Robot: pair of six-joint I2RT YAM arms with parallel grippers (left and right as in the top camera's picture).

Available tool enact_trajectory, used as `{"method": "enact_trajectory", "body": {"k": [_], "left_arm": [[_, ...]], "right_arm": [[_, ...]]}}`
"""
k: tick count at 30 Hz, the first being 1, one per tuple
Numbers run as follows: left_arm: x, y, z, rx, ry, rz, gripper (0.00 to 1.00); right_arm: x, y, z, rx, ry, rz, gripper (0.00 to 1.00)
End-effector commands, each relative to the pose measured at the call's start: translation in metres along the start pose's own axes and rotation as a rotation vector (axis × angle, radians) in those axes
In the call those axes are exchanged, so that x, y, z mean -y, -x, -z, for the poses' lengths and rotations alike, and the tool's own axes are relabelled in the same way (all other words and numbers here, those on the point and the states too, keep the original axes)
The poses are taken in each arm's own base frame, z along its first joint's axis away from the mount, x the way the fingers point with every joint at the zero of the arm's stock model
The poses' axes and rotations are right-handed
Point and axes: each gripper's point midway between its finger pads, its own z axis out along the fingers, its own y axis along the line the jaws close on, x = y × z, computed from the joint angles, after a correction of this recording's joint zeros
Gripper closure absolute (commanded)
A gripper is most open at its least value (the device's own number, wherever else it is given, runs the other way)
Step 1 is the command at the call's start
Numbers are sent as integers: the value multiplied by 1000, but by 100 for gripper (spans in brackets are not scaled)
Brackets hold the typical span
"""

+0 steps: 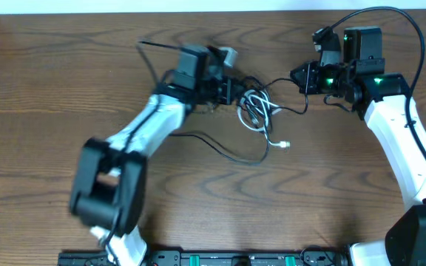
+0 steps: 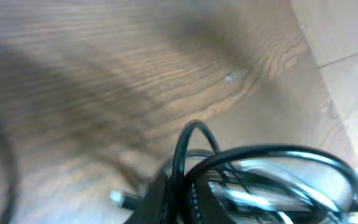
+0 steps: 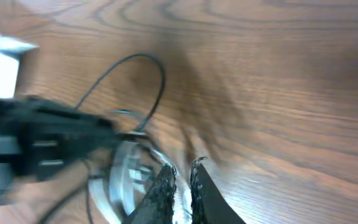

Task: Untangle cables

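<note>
Held above the table: the cables [image 1: 256, 107] are seen as a small knot over the wooden table [image 1: 50, 96], between the two claws.
White cable [image 1: 251, 112]: it is wound in loops inside the knot. Its small plug [image 1: 283, 145] hangs in the air near the knot, on the side closer to the arm bases.
Black cable [image 1: 228, 151]: one long part is spread in a wide curve on the left arm's side. Another part is stretched from the knot to the right claw.
Left claw [image 1: 237, 91]: it is closed on the left edge of the knot. In its own camera, black and white loops are seen right at the fingers, but all is blurred.
Right claw [image 1: 299, 77]: its fingers [image 3: 166, 186] are pressed almost together, and the thin black cable is pinched there. It is held near the knot, on its right.
Knot and claws: the knot is touched by the left claw and joined to the right one only by the black cable.
</note>
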Motion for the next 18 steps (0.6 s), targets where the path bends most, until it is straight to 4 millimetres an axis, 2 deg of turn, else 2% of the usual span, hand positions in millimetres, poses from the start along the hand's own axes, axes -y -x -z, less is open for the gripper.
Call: {"method": "enact_trajectory", "body": {"k": [1,2,3,5,6,7,13,18], "left_arm": [[30,22,52,54,-28,3,93],[32,21,57,49,-24,10,93],[34,17,62,36,-17,7,93],[36,10,68,12,-5,-12,93],[36,6,70,-1,4,-8,93],[34,4,70,-10,13,2,93],[9,-8,71,-43,144,48,93],[-1,-9,73,-40,204,54,93]], "right_arm": [[5,2,1,10,-43,58,98],[4,2,1,7,-32,79,93],[-1,1,0,3,-10,112,81],[-12,-2,0,-5,50,200,44],[-16,-2,0,-4,64,230,32],[-17,-2,-1,-4,65,242,25],[-24,11,4,34,71,291,24],[-28,30,8,105,60,389,30]]}}
